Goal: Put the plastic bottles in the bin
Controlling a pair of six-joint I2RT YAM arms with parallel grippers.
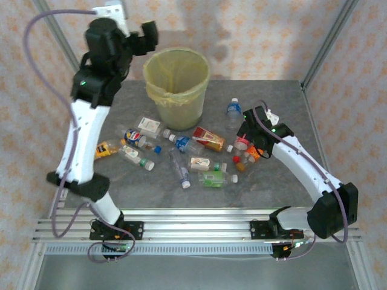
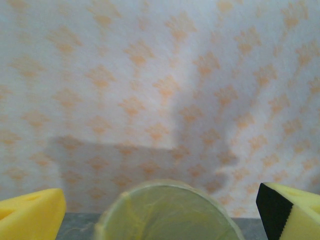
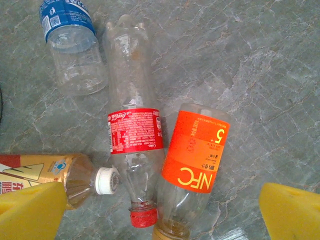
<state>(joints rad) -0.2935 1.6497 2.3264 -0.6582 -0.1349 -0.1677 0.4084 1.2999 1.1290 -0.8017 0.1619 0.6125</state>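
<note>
1. The left gripper hangs high beside the rim of the round, tapered bin lined with a yellowish translucent bag. Its yellow foam fingers are spread wide with nothing between them. The bin's mouth sits just below them in the wrist view, so the pose reads as a drop point.
2. The right gripper sits low over the right side of the grey marbled table. Its yellow pads are released and empty. They straddle two bottles lying below, which looks like lining up for a pick.
3. The small, mostly clear plastic bottles lie on their sides, scattered across the table in front of the bin. Some are near its base and others are well apart from it. The bottom of the bin is hidden, so whether any bottle lies inside cannot be told.
4. Between the right pads lie a clear bottle with a red cap and red label and a clear bottle with an orange label. They touch side by side, with their necks toward the camera. The orange label reads "NFC" and "5", and its smaller characters are too fine to read. The white print on the red label is also illegible.
5. A clear bottle with a blue label lies farther off, its white lettering cut by the frame edge. A yellow-labelled bottle of amber drink with a white cap points its cap at the red-labelled one, just beside it. The left pad partly covers its label.
</note>
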